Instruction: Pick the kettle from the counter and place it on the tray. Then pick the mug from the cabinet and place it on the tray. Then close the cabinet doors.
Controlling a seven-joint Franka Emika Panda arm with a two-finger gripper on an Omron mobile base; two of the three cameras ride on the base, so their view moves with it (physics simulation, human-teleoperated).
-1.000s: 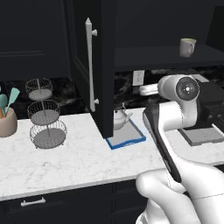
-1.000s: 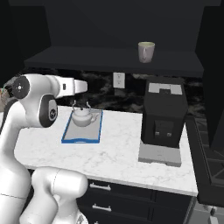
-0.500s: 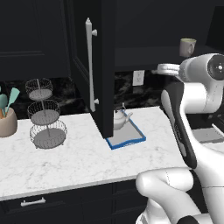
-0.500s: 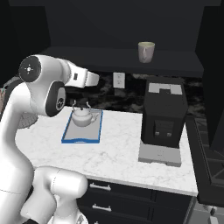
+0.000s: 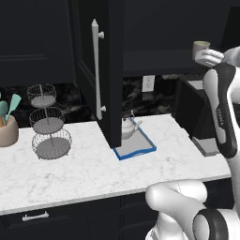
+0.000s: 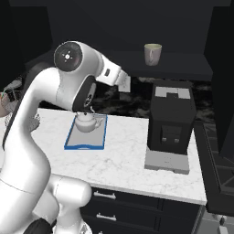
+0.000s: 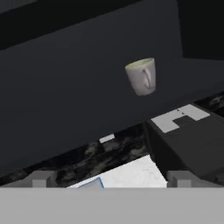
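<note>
We observe the small squat white teapot-style kettle (image 6: pixel 88 121) seated upright on the flat grey tray with the raised blue rim (image 6: pixel 85 144), toward the tray's far end. The tray lies on the white marble-patterned bench (image 6: pixel 128 155), well to the left of the black box-shaped coffee machine (image 6: pixel 171 119) as the right base view shows it.

We locate the small off-white cylindrical mug (image 6: pixel 152 54) on the dark inner shelf of the tall black upper wall cabinet (image 6: pixel 183 68), above the coffee machine. In the hand view the mug (image 7: pixel 141 76) appears tilted, its handle turned toward the camera and its greenish inner rim visible.

The hand (image 7: pixel 111 180) is released, its two fingertips (image 7: pixel 43 179) set wide apart with nothing between them. It is raised above the bench and pointed toward the shelf, apart from the mug.

The left black panelled cabinet door (image 5: pixel 101 70) stands open, its long vertical silver-white bar handle (image 5: pixel 97 70) facing the left base camera. A three-tier wire basket stand (image 5: pixel 48 123) and a tan utensil holder (image 5: pixel 8 131) stand at the left of the bench.
</note>
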